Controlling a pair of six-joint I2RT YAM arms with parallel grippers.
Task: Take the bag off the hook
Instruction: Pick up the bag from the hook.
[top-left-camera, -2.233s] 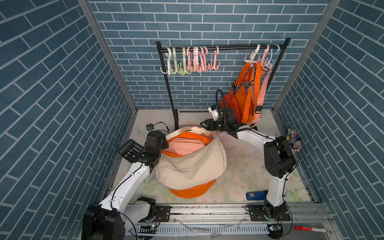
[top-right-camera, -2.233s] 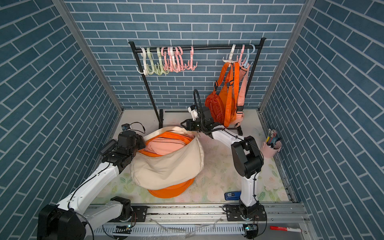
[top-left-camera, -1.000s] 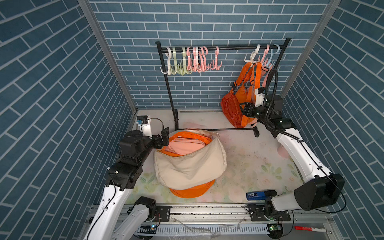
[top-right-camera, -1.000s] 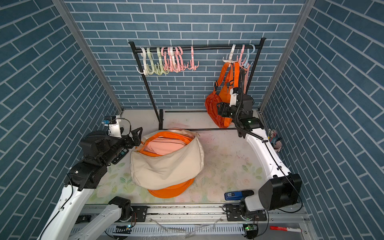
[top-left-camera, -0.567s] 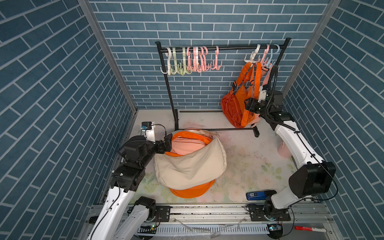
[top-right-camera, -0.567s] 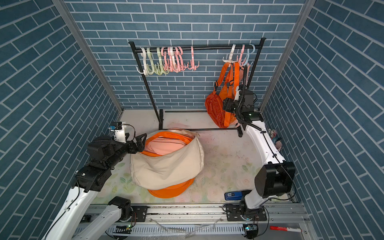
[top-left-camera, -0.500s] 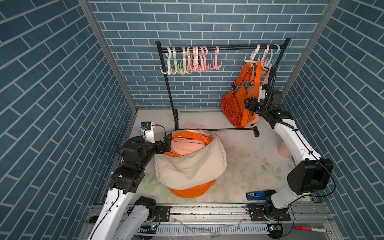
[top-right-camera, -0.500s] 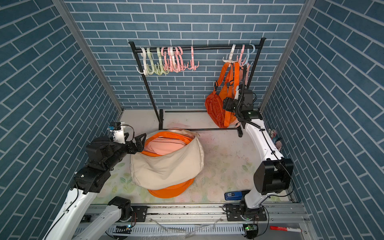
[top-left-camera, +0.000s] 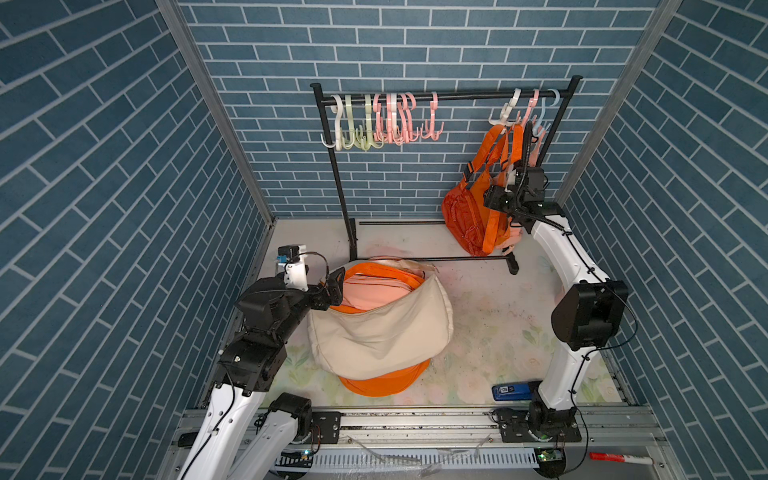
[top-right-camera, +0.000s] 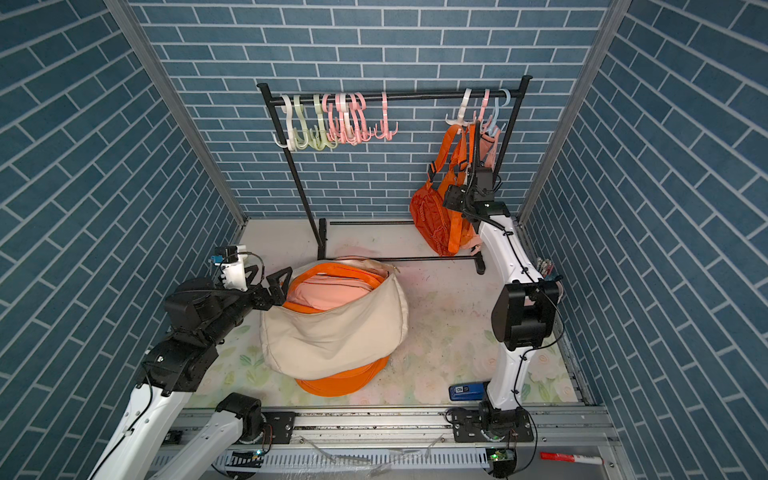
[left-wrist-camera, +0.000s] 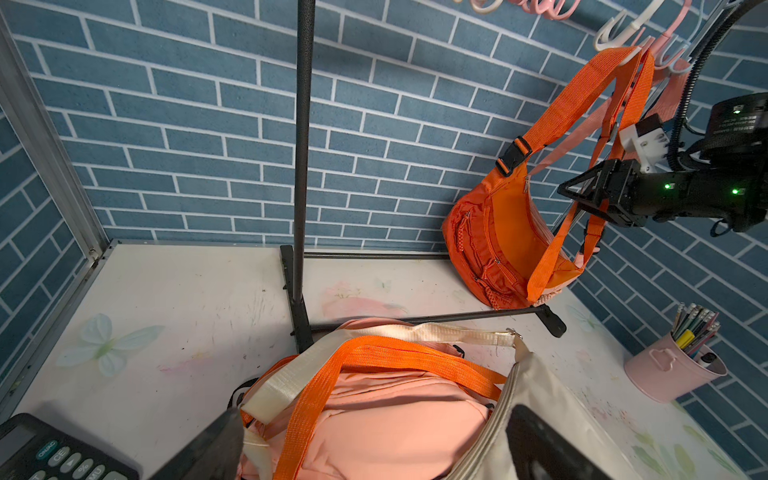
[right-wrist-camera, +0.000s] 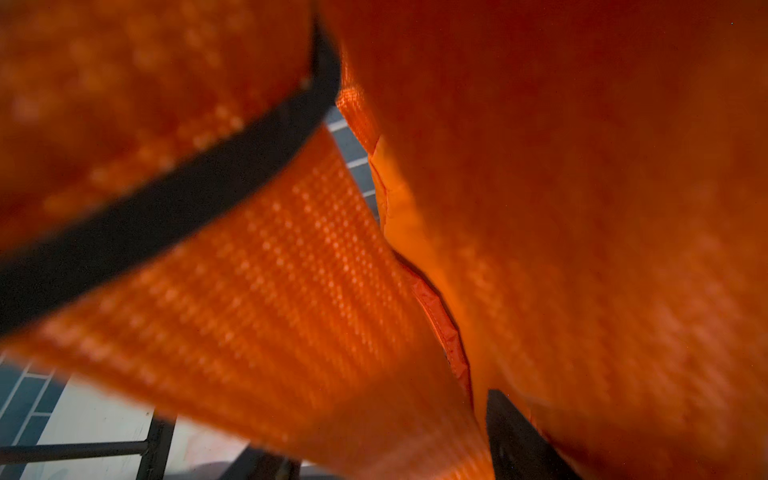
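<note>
Top views: orange bag (top-left-camera: 469, 216) hangs by its strap (top-left-camera: 515, 145) from a white hook (top-left-camera: 510, 106) at the rack's right end, low over the desk (top-left-camera: 490, 299). Right end effector (top-left-camera: 491, 198) is against the strap. Left end effector (top-right-camera: 268, 276) is spread wide beside the heaped bags (top-left-camera: 374, 332). Left wrist: the bag looks light, soft and floppy. The webbing strap is the place to hold, high up near the hook. Calculator (left-wrist-camera: 50, 453) keys read "CE" and "%". Right wrist: webbing fills the frame, two fingers (right-wrist-camera: 515, 436) visible. Clamped or not, cannot tell.
</note>
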